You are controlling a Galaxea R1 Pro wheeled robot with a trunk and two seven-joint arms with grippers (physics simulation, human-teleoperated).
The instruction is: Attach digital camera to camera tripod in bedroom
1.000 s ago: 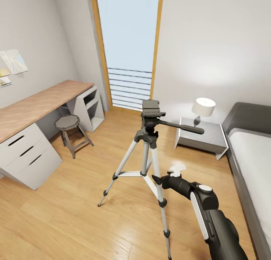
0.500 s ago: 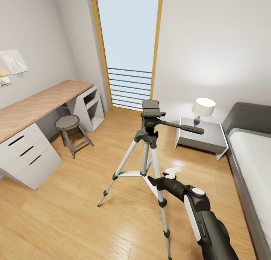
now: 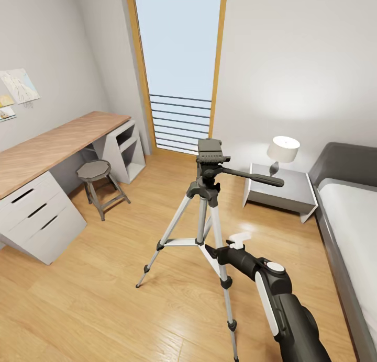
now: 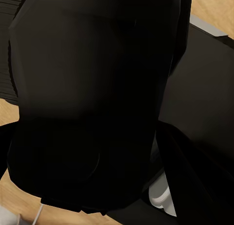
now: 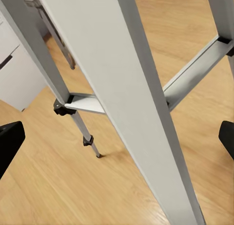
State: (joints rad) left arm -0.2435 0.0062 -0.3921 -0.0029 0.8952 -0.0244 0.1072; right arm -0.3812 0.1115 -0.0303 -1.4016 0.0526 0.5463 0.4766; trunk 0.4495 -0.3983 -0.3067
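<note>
Head view: tall camera tripod with slim silver legs and black head (image 3: 209,194) stands at frame centre on wood plank floor (image 3: 104,299), long axis upright, pan handle pointing to right of frame. Right arm reaches from lower right; right gripper (image 3: 212,251) just beside near leg, well below tripod head. Top plate of tripod bare.

Left wrist view: dark black bulk close before lens; cannot tell what it is, nor jaw state.

Right wrist view: silver leg runs between two black fingertips (image 5: 9,140), jaws wide apart, holding nothing.

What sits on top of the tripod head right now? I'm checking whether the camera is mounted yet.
Nothing: the camera tripod shows a bare black head plate, no camera on it. The right gripper is beside a leg.
</note>
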